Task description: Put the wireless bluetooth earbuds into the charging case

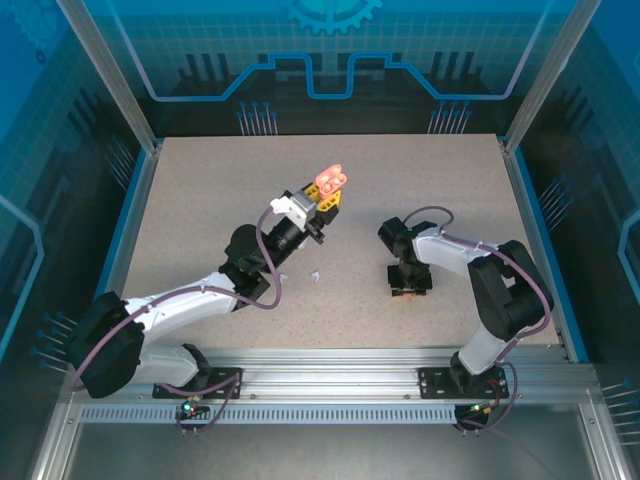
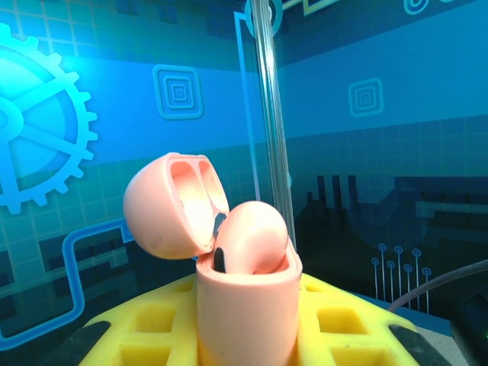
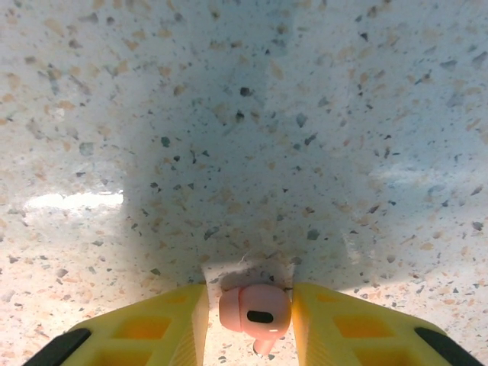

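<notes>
The pink earbud [image 3: 255, 309] lies on the speckled table [image 3: 229, 114], right between the two yellow fingers [image 3: 164, 324] of the right gripper [image 1: 405, 287], which points straight down at it. The fingers are not squeezing it yet: one looks like it touches the bud, and the other has a thin gap. The bud is tiny and very light, hard and smooth. I think it could slip or pop out like a wet bean if it is pinched on the top of its round head. The best place to hold it looks like the two sides of the fat head, low down near the table. That leaves the little stem free to go into the hole first. A soft squeeze should do (it will not bend, but it can shoot away). The left gripper [image 1: 325, 197] is clenched tight on the pink charging case [image 2: 248, 320]. It holds the case up in the air, well away from the right gripper, with the lid [image 2: 164, 210] flipped open. One pink bud [image 2: 255, 232] seems to sit in the case already. A small white thing [image 1: 316, 273], maybe a white earbud, lies on the table between the arms, but it is too small to be sure.
</notes>
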Robot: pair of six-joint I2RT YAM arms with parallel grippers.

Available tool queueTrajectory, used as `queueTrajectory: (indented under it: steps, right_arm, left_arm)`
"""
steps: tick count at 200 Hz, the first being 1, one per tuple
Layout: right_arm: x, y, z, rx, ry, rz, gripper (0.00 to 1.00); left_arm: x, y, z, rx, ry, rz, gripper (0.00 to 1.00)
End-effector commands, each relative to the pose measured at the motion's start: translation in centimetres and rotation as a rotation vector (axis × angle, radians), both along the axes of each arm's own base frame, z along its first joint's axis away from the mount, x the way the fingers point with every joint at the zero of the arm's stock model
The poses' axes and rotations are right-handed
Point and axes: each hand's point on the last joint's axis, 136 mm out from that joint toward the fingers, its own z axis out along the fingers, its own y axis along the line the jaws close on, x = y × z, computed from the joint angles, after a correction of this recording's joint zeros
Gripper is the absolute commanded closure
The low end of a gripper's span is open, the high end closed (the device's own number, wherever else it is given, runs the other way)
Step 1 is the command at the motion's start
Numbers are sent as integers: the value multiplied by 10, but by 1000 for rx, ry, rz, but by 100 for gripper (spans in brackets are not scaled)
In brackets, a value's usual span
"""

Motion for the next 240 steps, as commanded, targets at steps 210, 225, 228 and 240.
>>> queueTrajectory:
  steps: [210,225,228,240]
  right_arm:
    - [13,-13,-4,13,-30,-17,66]
    - [14,-13,-4,14,-31,-16,67]
    - [15,-13,-4,16,-31,-17,67]
    - [15,-13,-4,19,-29,-14,68]
  left_arm:
    - [0,-11,7,-2,-17,-41,100]
    - [1,-11,7,-3,-16,-40,100]
    - [0,-11,7,-4,-14,-41,100]
    - [1,-11,7,-3,-14,-40,100]
